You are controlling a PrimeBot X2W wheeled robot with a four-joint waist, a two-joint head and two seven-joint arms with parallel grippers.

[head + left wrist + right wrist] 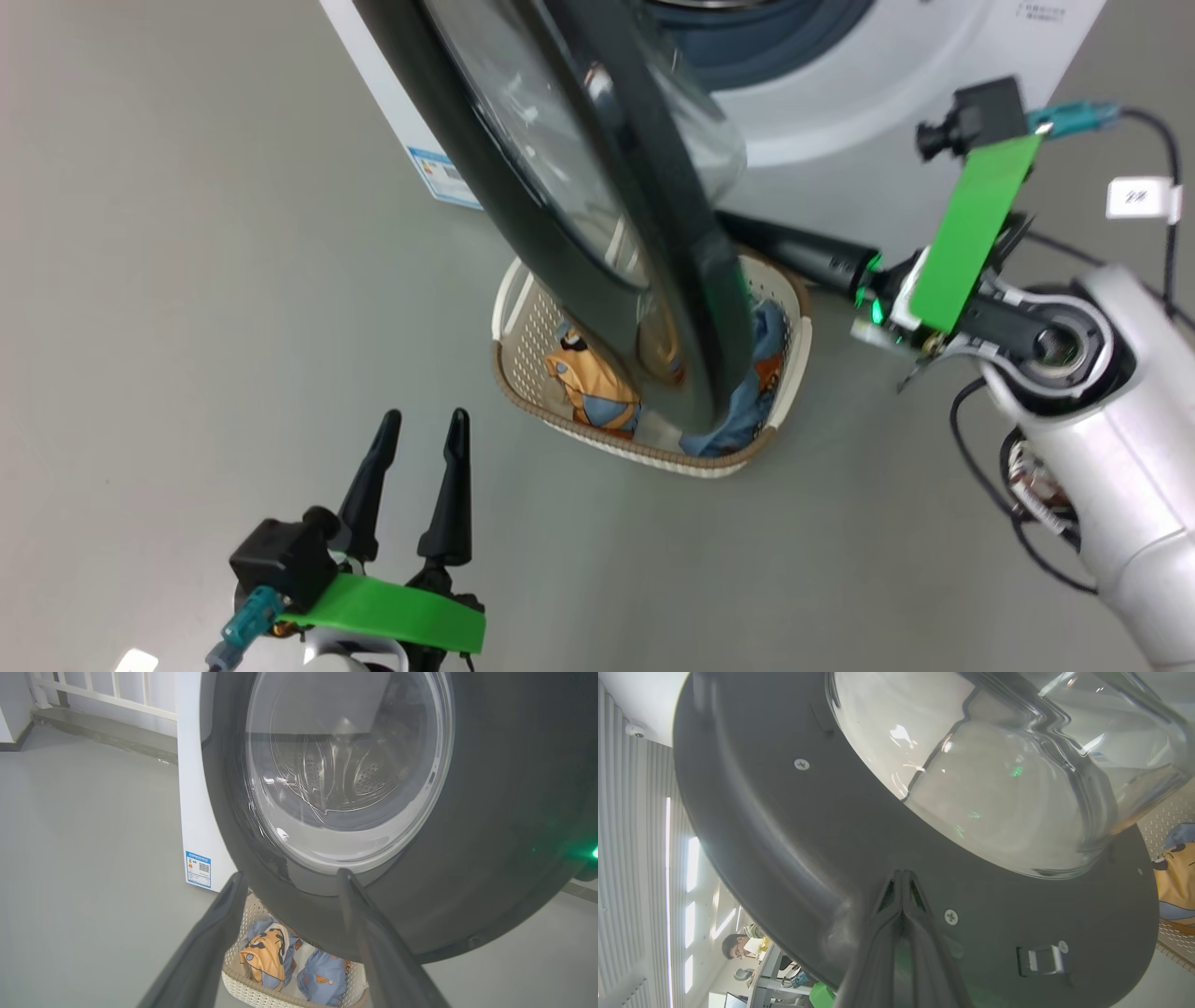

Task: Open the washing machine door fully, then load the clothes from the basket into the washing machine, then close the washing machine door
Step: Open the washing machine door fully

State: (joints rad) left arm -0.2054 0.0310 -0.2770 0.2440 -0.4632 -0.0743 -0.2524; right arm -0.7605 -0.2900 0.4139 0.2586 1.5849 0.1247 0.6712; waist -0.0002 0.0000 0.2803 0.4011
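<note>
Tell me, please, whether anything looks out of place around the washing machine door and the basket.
The basket sits beneath the half-open washing machine door, whose rim hangs over the clothes and hides part of them in the head view. The shut right gripper seems to touch the door's inner face. Nothing looks spilled or damaged.

1. Washing machine door [490,812]: a glossy black rim around a clear bowl window, with the perforated steel drum [336,770] visible through the glass.
2. Left gripper [292,875]: fingers spread wide with nothing between them, tips clear of the door's lower rim.
3. Basket [252,991]: below the door's bottom edge. It holds the clothes [266,952], light blue with orange print.
4. Blue label [198,869]: left of the door, on the white washing machine [191,788].
</note>
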